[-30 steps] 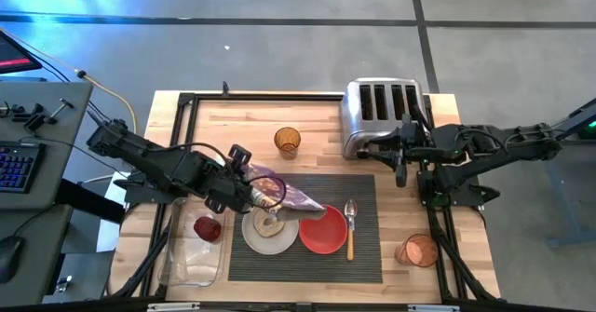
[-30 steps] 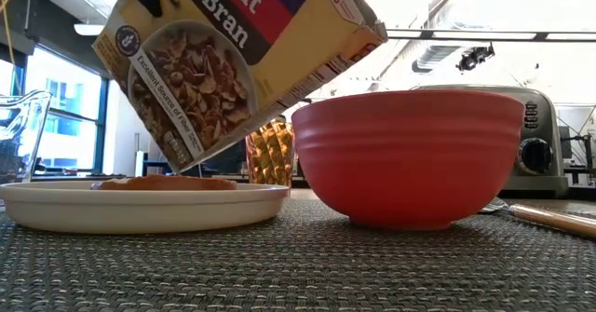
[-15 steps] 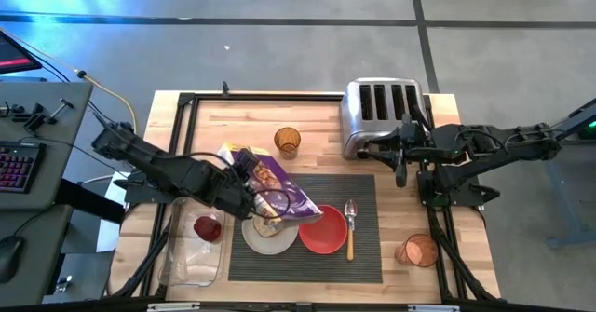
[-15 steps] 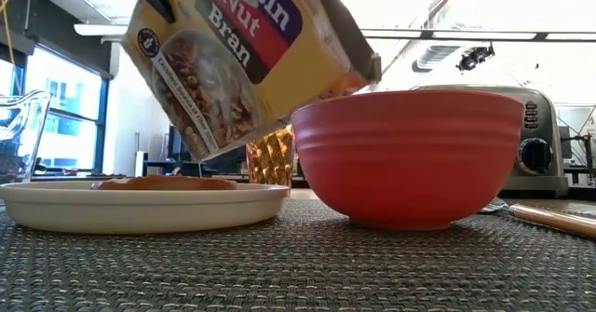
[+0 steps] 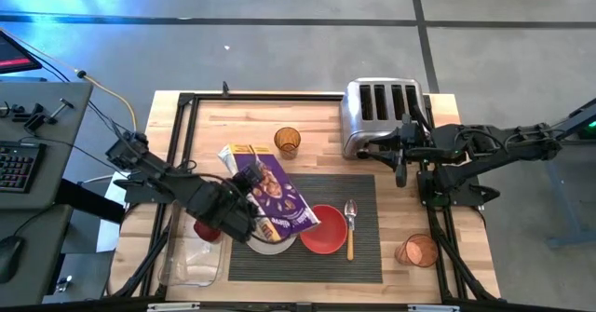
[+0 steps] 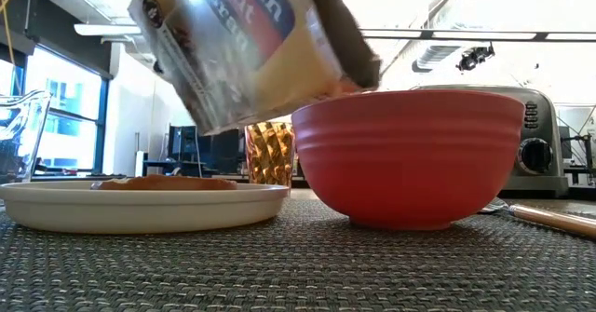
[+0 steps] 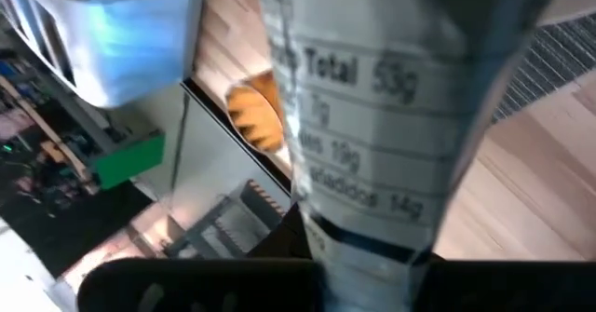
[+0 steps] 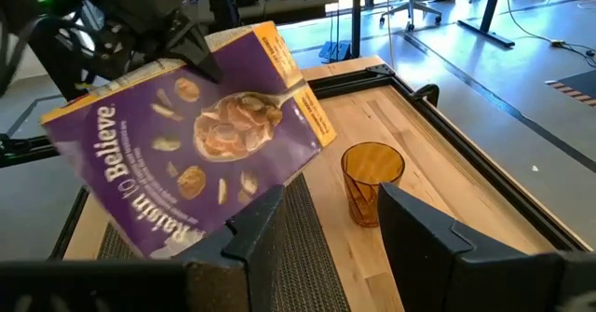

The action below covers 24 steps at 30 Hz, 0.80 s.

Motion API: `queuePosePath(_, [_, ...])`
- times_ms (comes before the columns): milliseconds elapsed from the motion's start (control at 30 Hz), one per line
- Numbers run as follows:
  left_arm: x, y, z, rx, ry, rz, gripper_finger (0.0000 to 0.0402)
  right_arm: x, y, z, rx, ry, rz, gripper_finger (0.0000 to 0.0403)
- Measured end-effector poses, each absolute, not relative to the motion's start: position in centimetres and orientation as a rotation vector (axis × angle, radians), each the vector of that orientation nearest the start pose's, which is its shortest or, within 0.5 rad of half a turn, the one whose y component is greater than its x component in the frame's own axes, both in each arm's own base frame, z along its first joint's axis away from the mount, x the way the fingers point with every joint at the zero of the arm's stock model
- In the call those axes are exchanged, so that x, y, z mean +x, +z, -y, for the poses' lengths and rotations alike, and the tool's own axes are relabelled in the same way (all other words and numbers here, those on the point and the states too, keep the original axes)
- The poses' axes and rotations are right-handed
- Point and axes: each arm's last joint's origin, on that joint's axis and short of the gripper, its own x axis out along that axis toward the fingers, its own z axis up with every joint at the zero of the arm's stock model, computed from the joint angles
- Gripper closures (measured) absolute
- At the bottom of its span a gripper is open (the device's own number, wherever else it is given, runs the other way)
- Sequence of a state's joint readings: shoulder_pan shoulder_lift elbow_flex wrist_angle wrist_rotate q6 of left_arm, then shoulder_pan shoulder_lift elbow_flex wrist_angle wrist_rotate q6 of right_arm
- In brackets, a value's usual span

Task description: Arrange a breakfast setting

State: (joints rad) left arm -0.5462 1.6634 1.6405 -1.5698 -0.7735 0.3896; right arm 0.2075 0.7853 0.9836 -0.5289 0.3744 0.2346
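Observation:
My left gripper (image 5: 244, 211) is shut on a purple cereal box (image 5: 270, 189), which is tilted in the air above the small white plate (image 6: 140, 207) and the left rim of the red bowl (image 5: 328, 232). The box's lower corner (image 6: 371, 70) hangs just over that rim. A bagel half (image 6: 168, 183) lies on the plate. Plate, bowl and the wooden-handled spoon (image 5: 350, 230) rest on the dark ribbed mat (image 5: 365, 200). A dark red fruit (image 5: 202, 230) shows beside my left arm. My right gripper (image 8: 326, 242) stands open by the toaster (image 5: 382, 110). My left gripper holds the box at its long left edge (image 5: 251, 205), coming in from the table's left and slanting down. The narrow printed side panel (image 7: 372, 116) runs out straight ahead between the fingers. The box is lifted clear, its broad purple face (image 8: 186, 154) up, its end toward the bowl lower.
An amber glass (image 5: 287, 142) stands on the wood behind the mat, also in the right wrist view as a glass (image 8: 372, 177). A second tinted glass (image 5: 416, 250) stands at the near right. A clear tray (image 5: 191, 261) lies at the near left.
My left gripper has moved toward the table's near edge and rolled, staying shut on the box. The box has turned with it: first nearly edge-on from above, it now shows its whole purple face upward. Its lower corner has stayed over the bowl's left rim.

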Motion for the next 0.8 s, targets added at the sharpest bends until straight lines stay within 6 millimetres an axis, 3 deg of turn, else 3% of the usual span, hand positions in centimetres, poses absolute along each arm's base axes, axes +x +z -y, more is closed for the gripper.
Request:
queuePosePath(300, [26.4,33.5,14.2,1.405,-0.038,-1.283,0.0401,15.0,36.6,-2.1,0.135,-0.202,-0.301,0.0249])
queuePosePath(800, [26.0,34.1,15.2,1.566,-0.013,-1.219,0.0401,15.0,36.6,-2.1,0.135,-0.202,-0.3,0.0249])
